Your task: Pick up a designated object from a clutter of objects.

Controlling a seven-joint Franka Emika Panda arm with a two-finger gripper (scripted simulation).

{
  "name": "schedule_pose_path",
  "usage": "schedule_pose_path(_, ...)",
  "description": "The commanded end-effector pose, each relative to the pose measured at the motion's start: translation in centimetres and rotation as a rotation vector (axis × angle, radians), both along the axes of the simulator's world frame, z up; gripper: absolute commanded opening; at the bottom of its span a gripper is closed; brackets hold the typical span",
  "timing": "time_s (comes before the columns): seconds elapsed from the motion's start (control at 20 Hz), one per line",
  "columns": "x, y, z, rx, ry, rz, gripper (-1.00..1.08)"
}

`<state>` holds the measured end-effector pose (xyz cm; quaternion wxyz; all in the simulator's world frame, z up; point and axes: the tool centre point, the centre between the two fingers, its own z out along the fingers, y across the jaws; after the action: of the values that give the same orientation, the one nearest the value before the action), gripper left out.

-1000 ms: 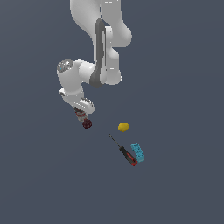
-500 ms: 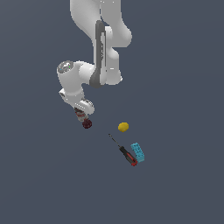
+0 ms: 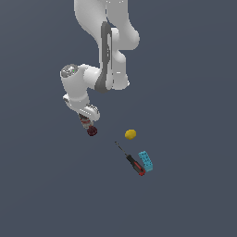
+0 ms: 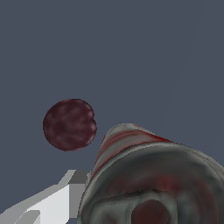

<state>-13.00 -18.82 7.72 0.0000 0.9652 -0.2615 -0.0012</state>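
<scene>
One can [image 4: 148, 175] sits between the gripper [image 3: 86, 122] fingers, seemingly clamped just beside the berry ball [image 3: 92, 132], so the grasp looks made and a straight lift is next.

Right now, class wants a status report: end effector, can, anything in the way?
End effector at the can, grip state unclear. Dark red ball just beside it. Lemon, screwdriver, brick lie apart.

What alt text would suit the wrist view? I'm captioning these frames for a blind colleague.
A red-and-white can fills the near corner of the wrist view, seen close up from its dark metal end, with a pale gripper finger beside it. Past it a dark red berry-like ball lies on the plain grey floor.
</scene>
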Motion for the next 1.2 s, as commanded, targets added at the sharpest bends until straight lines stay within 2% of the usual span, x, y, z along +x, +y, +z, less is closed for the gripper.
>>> schedule_pose_path(0.0, 0.1, 0.2, 0.2, 0.000, -0.002, 0.001, -1.00)
schedule_pose_path(0.55, 0.2, 4.0, 3.3, -0.001, -0.001, 0.000, -1.00)
schedule_pose_path(1.15, 0.5, 12.5, 10.6, -0.008, -0.001, 0.000, -1.00)
